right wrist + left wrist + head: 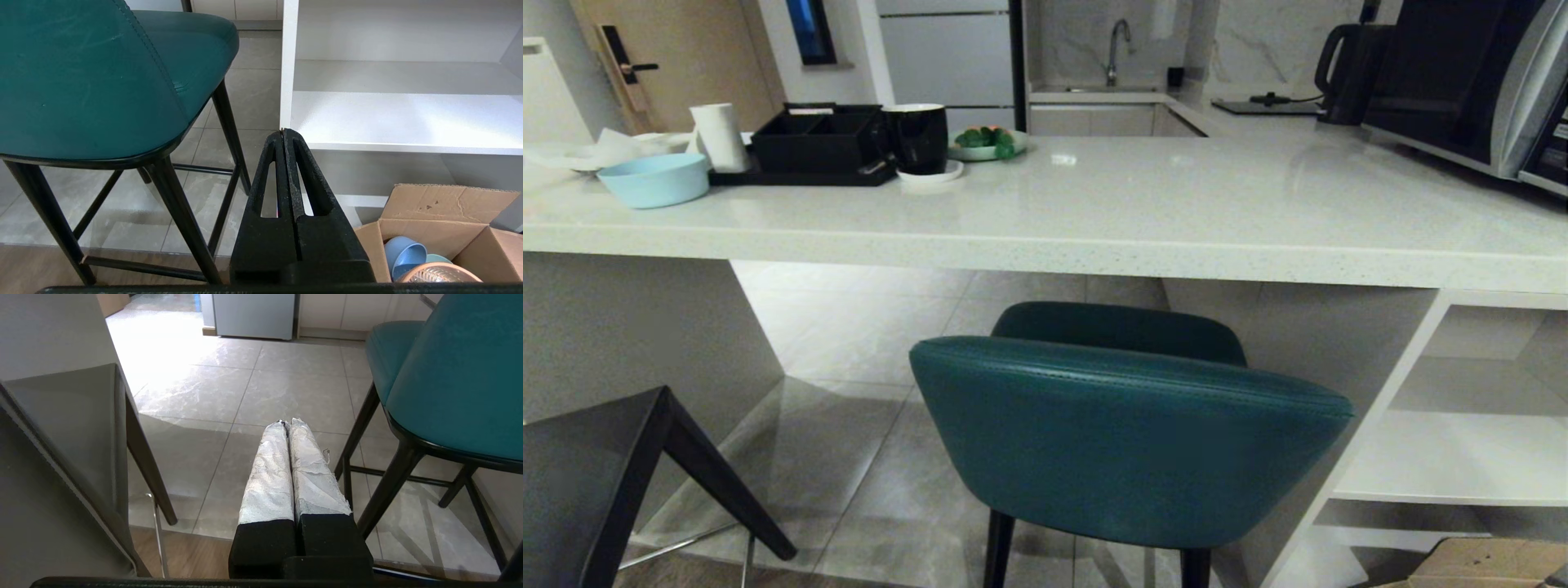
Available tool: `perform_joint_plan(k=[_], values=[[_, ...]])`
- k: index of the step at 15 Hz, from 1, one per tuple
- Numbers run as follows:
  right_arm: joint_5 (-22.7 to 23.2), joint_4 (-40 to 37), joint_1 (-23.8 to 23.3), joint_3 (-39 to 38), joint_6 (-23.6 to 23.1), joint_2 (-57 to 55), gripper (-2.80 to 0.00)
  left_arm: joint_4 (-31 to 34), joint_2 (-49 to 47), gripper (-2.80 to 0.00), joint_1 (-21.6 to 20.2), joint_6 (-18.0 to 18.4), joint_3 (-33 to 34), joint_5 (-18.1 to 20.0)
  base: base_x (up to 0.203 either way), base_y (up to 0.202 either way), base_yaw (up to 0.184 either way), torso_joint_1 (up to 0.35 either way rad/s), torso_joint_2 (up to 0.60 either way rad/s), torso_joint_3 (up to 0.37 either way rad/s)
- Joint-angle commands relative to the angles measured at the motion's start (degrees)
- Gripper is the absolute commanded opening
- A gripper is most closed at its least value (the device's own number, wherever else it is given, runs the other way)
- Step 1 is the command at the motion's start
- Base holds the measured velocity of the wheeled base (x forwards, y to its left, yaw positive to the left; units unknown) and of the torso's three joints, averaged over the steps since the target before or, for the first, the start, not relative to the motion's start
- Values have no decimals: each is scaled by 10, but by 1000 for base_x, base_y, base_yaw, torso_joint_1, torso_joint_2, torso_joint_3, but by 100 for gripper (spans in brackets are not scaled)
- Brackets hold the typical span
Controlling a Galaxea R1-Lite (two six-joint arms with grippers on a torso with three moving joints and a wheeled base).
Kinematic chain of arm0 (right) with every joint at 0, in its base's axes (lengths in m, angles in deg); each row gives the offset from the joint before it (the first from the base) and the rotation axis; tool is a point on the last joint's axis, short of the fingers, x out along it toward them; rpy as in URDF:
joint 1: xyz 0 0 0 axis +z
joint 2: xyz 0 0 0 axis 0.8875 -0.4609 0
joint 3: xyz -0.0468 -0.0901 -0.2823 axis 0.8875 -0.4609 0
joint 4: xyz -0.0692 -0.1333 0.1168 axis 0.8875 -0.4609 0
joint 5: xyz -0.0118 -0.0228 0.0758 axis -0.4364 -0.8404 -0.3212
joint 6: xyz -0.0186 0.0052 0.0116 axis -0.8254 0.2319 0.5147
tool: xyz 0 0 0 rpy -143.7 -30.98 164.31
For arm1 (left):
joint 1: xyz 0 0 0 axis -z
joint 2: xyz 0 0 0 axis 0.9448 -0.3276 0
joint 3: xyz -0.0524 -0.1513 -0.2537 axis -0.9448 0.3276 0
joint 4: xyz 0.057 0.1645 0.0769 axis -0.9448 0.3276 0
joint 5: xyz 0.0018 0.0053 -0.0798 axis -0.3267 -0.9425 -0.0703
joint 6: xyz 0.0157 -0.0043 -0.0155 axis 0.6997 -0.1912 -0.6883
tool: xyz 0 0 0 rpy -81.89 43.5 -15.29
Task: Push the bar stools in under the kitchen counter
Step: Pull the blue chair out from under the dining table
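Under the kitchen counter [1045,245] only the teal stool [1127,441] stands partly in at centre, the dark grey stool [588,482] lower left waits outside, and both the left gripper [289,423] and the right gripper [283,131] hang closed, holding nothing.

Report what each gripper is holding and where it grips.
Nothing is held. The left gripper and right gripper are both shut on nothing, hanging low on either side of the teal stool without touching it.

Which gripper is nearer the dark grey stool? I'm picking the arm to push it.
Left. The left gripper hangs, jaws shut, between the dark grey stool and the teal stool; the right gripper sits beyond the teal stool, by the white shelving.
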Motion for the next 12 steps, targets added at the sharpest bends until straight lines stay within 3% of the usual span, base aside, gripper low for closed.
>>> perform_joint_plan(k=[1, 6, 12], values=[[1, 0, 0, -1, -5, 1, -280, 3, -1, -280, -2, -1, 6, 0, 0, 0, 0, 0, 0, 0], [9, -1, 0, -1, -27, 1, -280, -1, 0, -280, -2, -1, 7, 0, 0, 0, 0, 0, 0, 0], [3, -2, 0, 0, -22, 1, -280, -1, 0, -280, -2, -1, 8, 0, 0, 0, 0, 0, 0, 0]])
